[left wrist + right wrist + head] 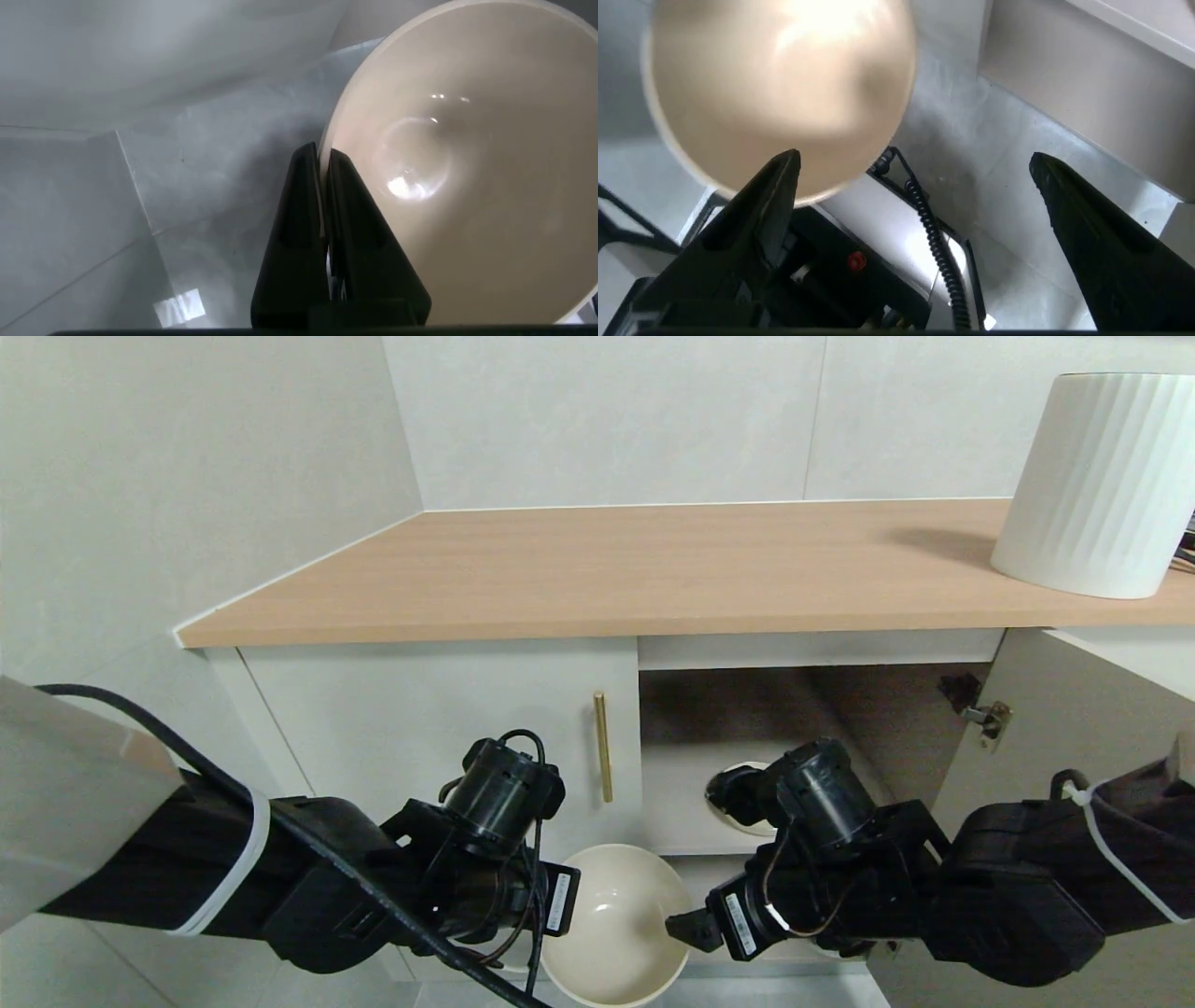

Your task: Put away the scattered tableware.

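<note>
Head view from above toward the cabinet (420, 728); both wrist views close upon the shared bowl (611, 929).

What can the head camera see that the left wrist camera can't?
Head view's extras: the wooden countertop, the white ribbed container on it, the open cupboard, and the right gripper open beside the bowl. Left wrist view's extra: up close, the left gripper's fingers pinching the bowl's rim. Both share the cream bowl and the left gripper.

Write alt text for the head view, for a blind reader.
The left gripper pinches the rim of a cream bowl low in front of an open cabinet, with the open right gripper at the bowl's opposite side. Above, a wooden countertop carries a ribbed white container.
</note>
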Controlling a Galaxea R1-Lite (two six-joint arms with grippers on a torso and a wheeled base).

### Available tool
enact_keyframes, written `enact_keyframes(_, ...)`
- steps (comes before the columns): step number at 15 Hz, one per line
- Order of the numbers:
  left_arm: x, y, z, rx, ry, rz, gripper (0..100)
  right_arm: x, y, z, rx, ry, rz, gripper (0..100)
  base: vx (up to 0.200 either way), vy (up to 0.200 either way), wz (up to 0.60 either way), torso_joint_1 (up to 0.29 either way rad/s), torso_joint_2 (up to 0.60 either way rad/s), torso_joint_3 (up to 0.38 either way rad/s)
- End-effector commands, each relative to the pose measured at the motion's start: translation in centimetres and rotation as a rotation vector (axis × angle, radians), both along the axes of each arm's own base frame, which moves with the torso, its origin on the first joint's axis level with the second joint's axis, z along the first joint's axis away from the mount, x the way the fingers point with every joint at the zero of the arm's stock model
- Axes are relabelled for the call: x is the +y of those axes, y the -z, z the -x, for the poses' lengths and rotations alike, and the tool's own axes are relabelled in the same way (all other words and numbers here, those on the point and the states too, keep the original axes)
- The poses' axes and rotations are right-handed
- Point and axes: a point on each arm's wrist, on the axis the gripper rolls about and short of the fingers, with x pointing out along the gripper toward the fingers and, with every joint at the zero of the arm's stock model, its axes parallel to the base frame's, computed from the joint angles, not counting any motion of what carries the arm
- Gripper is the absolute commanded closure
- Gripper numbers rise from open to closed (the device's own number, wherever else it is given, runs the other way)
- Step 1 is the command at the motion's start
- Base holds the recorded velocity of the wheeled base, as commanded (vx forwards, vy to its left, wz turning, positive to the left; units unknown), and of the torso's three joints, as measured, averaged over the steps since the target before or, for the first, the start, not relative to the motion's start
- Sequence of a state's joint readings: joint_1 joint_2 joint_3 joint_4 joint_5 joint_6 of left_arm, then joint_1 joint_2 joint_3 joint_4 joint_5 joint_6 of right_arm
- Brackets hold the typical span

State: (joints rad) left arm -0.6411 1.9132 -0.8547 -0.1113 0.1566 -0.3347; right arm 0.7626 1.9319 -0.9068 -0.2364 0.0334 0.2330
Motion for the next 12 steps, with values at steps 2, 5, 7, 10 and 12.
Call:
enact_keyframes(2,0.0,-0.2,0.1,-0.006,0.000,0.007,100,0.5,1.3,-0.8,0.008,0.022,0.020,0,0.000,0.000,0.00,0.000,0.00,0.000)
enact_keyframes(5,0.0,-0.3,0.1,-0.008,-0.004,0.011,100,1.2,1.9,-1.7,-0.013,0.089,-0.020,0,0.000,0.000,0.00,0.000,0.00,0.000)
enact_keyframes(7,0.0,-0.4,0.0,-0.009,-0.004,0.012,100,1.4,2.1,-1.9,-0.016,0.099,-0.012,0,0.000,0.000,0.00,0.000,0.00,0.000)
enact_keyframes(10,0.0,-0.3,0.0,-0.008,-0.004,0.011,100,1.4,2.1,-2.0,-0.019,0.105,-0.012,0,0.000,0.000,0.00,0.000,0.00,0.000)
enact_keyframes(12,-0.1,-0.3,0.0,-0.008,-0.004,0.011,100,1.4,2.1,-2.0,-0.020,0.107,-0.013,100,0.000,0.000,0.00,0.000,0.00,0.000)
